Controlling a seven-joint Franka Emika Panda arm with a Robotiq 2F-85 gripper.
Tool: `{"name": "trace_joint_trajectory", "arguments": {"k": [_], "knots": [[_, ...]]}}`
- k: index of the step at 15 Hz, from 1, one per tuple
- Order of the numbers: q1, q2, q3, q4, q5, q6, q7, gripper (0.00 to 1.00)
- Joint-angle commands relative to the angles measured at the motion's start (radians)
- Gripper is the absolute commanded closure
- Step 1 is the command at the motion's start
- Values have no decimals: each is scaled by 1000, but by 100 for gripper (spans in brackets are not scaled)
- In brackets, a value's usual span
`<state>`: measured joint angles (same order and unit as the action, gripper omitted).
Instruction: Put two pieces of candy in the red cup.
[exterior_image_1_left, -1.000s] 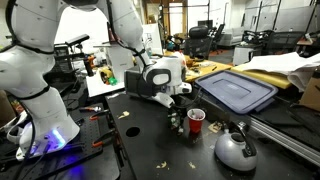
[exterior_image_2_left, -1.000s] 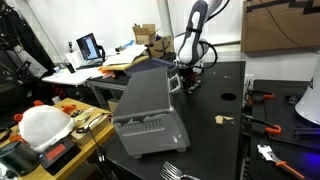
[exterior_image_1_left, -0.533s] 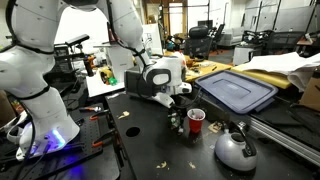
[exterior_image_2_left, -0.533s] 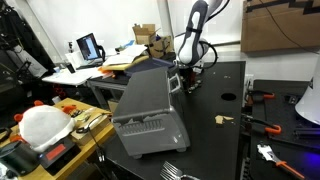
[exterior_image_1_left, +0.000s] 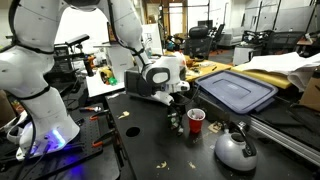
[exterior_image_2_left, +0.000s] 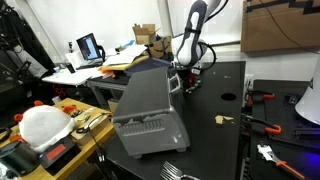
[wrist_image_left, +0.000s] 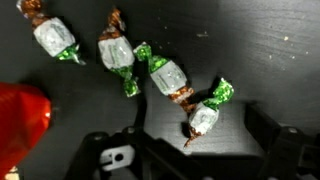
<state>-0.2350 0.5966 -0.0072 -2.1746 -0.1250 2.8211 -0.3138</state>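
Note:
In the wrist view several pale wrapped candies with green and brown twisted ends lie in a row on the black table: (wrist_image_left: 55, 38), (wrist_image_left: 117, 52), (wrist_image_left: 168, 75), (wrist_image_left: 204, 118). My gripper (wrist_image_left: 195, 150) is open, low over the table, and the nearest candy lies between its fingers, apparently untouched. The red cup (wrist_image_left: 20, 120) is at the left edge of the wrist view. In an exterior view the gripper (exterior_image_1_left: 176, 112) points down just beside the red cup (exterior_image_1_left: 196, 120). In an exterior view the gripper (exterior_image_2_left: 187, 80) is visible but the cup and candies are hidden.
A silver kettle with a black handle (exterior_image_1_left: 236, 148) stands near the cup. A dark lidded bin (exterior_image_1_left: 237, 92) sits behind it. Tan scraps (exterior_image_1_left: 130, 130) lie on the table. A grey box (exterior_image_2_left: 150, 105) stands at the table edge, with a scrap (exterior_image_2_left: 223, 119) nearby.

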Motion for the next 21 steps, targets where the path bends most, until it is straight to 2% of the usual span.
{"name": "trace_joint_trajectory", "arguments": {"k": [1,6,7,8,9,17,18,21], "knots": [[17,-17,-5,-15,-23,-8,-22,0],[20,-23,-16,-17,-41,-9,-16,0],[19,-23,-14,-17,-39,-11,-15,25],[19,-24,-14,-17,-39,-12,-15,26],[19,-26,-13,-17,-37,-14,-15,32],[27,-43,-10,-22,-34,-22,-9,94],[30,-47,-12,-24,-34,-25,-7,98],[39,-49,-16,-28,-37,-24,-2,94]]}}
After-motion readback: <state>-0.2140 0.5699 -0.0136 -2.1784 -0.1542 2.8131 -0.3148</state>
